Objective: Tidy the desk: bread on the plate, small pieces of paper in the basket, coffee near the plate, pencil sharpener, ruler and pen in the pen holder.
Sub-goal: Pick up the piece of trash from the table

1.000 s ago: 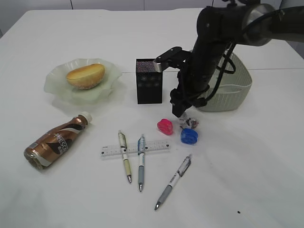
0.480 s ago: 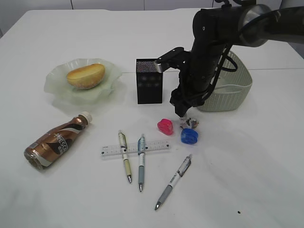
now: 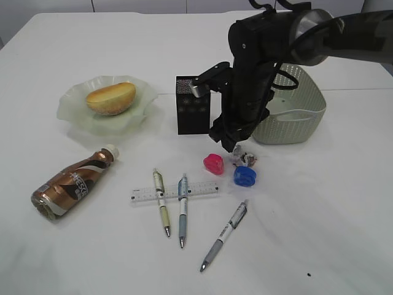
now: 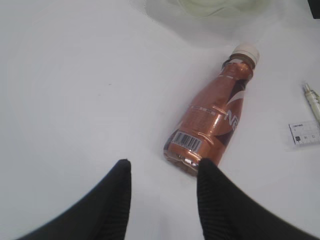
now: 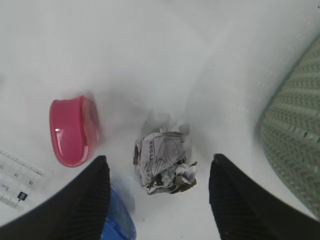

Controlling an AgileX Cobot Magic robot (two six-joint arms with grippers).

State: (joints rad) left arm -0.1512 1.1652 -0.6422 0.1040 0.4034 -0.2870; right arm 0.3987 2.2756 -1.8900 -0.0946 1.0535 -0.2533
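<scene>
A crumpled piece of paper lies on the white table beside a pink pencil sharpener and a blue one. My right gripper hangs open just above it, one finger on each side, touching nothing. In the exterior view that gripper stands over the paper. The bread rests on the green plate. The coffee bottle lies on its side just ahead of my open, empty left gripper. The ruler lies under two pens; a third pen lies apart.
The black pen holder stands upright just left of the right arm. The pale green basket sits behind that arm to the right; its wall shows at the right edge of the right wrist view.
The right arm has turned its gripper a little, and the gripper still hangs in the same place, over the paper. Nothing on the table has moved.
</scene>
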